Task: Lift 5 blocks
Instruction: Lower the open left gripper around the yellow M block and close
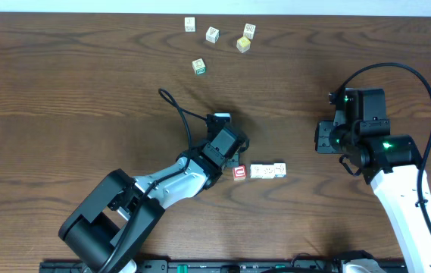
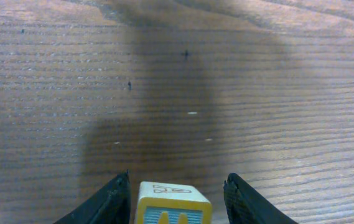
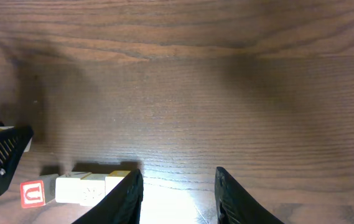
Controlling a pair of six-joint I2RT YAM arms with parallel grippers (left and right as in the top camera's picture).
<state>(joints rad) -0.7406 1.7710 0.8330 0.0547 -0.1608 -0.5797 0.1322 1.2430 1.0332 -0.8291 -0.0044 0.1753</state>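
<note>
My left gripper (image 2: 177, 182) is part open around a yellow-edged block (image 2: 173, 204) with a pale top; only slim gaps show near the fingertips. From overhead that gripper (image 1: 231, 156) hides this block. Just right of it lies a row of blocks: a red-bordered block (image 1: 239, 173) (image 3: 32, 194), then whitish blocks (image 1: 259, 172) (image 3: 71, 188), the last one (image 3: 118, 182) yellowish. My right gripper (image 3: 178, 177) is open over bare wood, its left finger (image 3: 127, 199) covering the row's end. It hovers right of the row (image 1: 321, 138).
Several other cubes lie at the table's far edge: white ones (image 1: 190, 24) (image 1: 212, 34) (image 1: 249, 30), a pale yellow one (image 1: 243, 44) and a green-bordered one (image 1: 198, 67). A black cable (image 1: 176, 106) loops behind the left arm.
</note>
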